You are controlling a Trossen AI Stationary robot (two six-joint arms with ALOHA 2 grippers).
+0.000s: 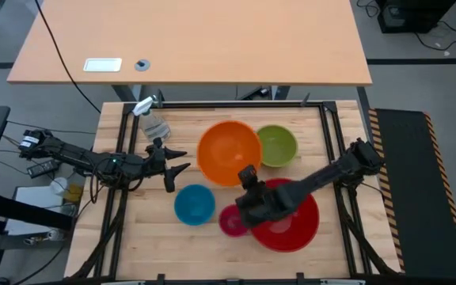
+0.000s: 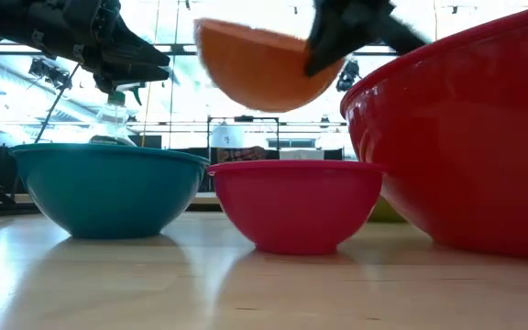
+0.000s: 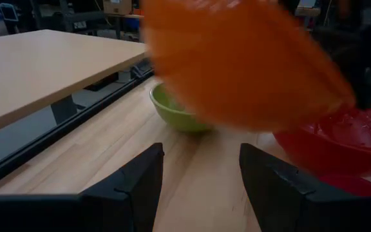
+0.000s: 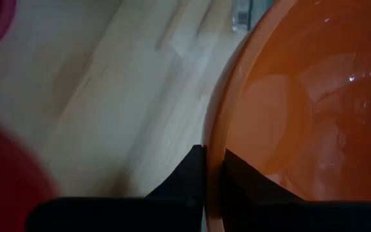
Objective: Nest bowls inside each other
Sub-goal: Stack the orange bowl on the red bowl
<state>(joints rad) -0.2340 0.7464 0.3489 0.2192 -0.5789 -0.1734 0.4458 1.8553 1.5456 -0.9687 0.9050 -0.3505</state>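
The orange bowl hangs in the air, tilted, above the middle of the table, with my right gripper shut on its rim; the low view shows this bowl well above the others. The green bowl stands beside it at the far right. The large red bowl, the pink bowl and the blue bowl stand in a row near the front. My left gripper waits open left of the orange bowl, nothing between its fingers. My right gripper pinches the orange bowl's rim on the side toward the table's near edge, one finger inside the bowl and one outside. The fingers slant down from the near right. The bowl is lifted clear of the table and tilted.
A clear spray bottle stands at the far left of the table, behind my left gripper. A black frame runs along the table's edges. A second, lighter table stands beyond the far edge.
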